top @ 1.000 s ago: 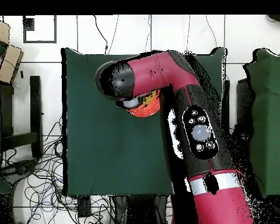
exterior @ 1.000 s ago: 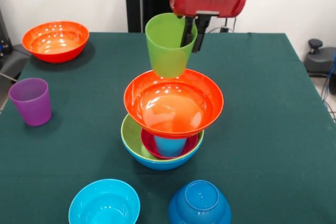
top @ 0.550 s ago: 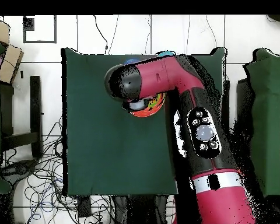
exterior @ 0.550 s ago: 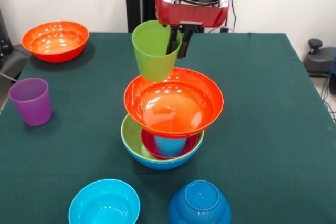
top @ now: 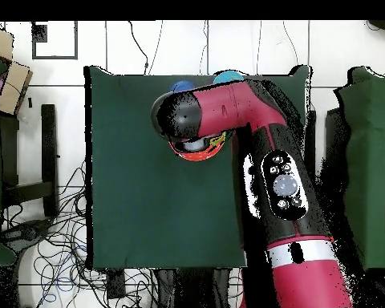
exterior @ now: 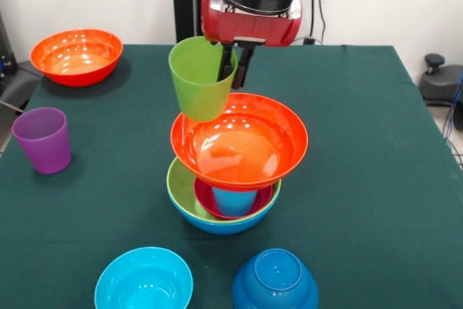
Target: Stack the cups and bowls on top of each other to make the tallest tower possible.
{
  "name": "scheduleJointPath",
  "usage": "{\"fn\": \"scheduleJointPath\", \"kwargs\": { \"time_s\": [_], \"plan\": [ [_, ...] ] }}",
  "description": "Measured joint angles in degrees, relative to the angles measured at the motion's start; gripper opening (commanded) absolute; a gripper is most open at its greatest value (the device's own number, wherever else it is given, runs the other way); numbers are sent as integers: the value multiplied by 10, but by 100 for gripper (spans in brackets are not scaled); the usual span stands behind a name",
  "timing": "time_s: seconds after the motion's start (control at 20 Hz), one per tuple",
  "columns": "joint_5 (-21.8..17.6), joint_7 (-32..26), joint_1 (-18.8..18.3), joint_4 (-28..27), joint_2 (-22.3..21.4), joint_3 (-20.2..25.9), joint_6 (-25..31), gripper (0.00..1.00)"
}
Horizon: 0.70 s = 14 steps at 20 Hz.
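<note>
Gripper (exterior: pixel 233 70) at upper centre of the front view pinches the right-hand wall of a lime green cup (exterior: pixel 200 79), one finger inside the rim and one outside, and holds it in the air, mouth up and tilted slightly.

Nearest the lower edge of the frame, a cyan bowl (exterior: pixel 143 280) sits mouth up at lower left, and a dark blue bowl (exterior: pixel 275 280) lies upside down just right of it. Behind them, at the middle of the frame, stands the tower (exterior: pixel 230 171): a large blue bowl (exterior: pixel 221 226) at the bottom, a lime green bowl (exterior: pixel 181 195) nested in it, a magenta bowl (exterior: pixel 205 204) inside that, a light blue cup (exterior: pixel 234 200) upright in the magenta one, and an orange bowl (exterior: pixel 239 142) perched on top, leaning toward the viewer.

The relation that matters: the held cup hangs over the upper-left rim of that orange bowl, its base just above the edge and not over the hollow. The bowl's centre lies down and to the right of the cup, so the next move likely calls for a shift that way before lowering; a landing on the rim could tip the leaning bowl.

Farther back, a purple cup (exterior: pixel 43 140) stands at the left edge, and a second orange bowl (exterior: pixel 76 56) rests at upper left.

Overhead, the red arm (top: pixel 260 160) covers most of the stack.
</note>
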Motion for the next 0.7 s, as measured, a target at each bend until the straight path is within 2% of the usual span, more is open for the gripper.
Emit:
{"fn": "scheduleJointPath", "kwargs": {
  "time_s": [0.7],
  "plan": [
    [27,0,23,0,0,-30,-5,0]
  ]
}}
